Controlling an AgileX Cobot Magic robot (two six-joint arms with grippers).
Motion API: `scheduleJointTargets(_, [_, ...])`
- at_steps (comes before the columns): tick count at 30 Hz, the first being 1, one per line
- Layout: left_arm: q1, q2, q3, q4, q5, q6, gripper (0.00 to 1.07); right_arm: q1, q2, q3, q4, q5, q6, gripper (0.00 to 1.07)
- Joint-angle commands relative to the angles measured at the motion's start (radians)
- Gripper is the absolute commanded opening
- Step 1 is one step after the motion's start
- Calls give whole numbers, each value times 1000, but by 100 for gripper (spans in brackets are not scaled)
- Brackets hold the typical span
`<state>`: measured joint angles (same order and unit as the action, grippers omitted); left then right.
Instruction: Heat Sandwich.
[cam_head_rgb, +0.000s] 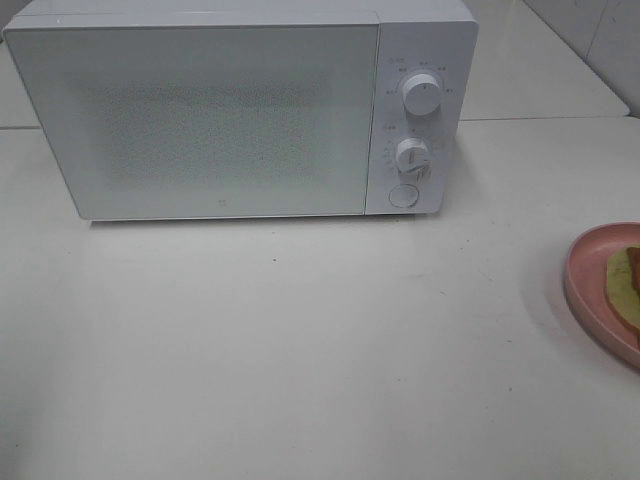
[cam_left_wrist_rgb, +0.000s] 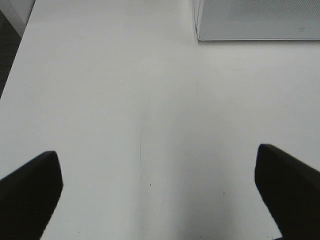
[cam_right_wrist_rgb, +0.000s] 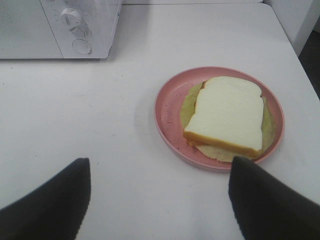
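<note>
The sandwich (cam_right_wrist_rgb: 227, 115) is sat on a pink plate (cam_right_wrist_rgb: 167, 107) near the right edge of the desk (cam_head_rgb: 300, 350), well apart from the shut microwave (cam_head_rgb: 200, 110) at the back, and nothing's been picked up yet. Both sets of fingers are spread wide and empty, left fingers (cam_left_wrist_rgb: 32, 192) over bare desk, right fingers (cam_right_wrist_rgb: 55, 200) just short of the plate. It'll probably be light, squishy and prone to sliding apart, so it's likely better moved by the plate rim than squeezed on the bread.
</note>
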<state>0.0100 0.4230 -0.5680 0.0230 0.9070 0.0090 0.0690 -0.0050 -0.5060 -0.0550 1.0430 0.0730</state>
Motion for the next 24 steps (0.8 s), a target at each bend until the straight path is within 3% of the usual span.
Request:
scheduleJointTargets(1, [2,-79,25,0,24,-9,98,-7,-25,0,2,-6,-9,75])
scheduleJointTargets(20, [-4,-440,73,-8,131,-9,98,-7,-25,0,2,-6,-9,75])
scheduleJointTargets(24, [-4,-450,73,-11,131,-9,98,-7,-25,0,2,-6,-10,75])
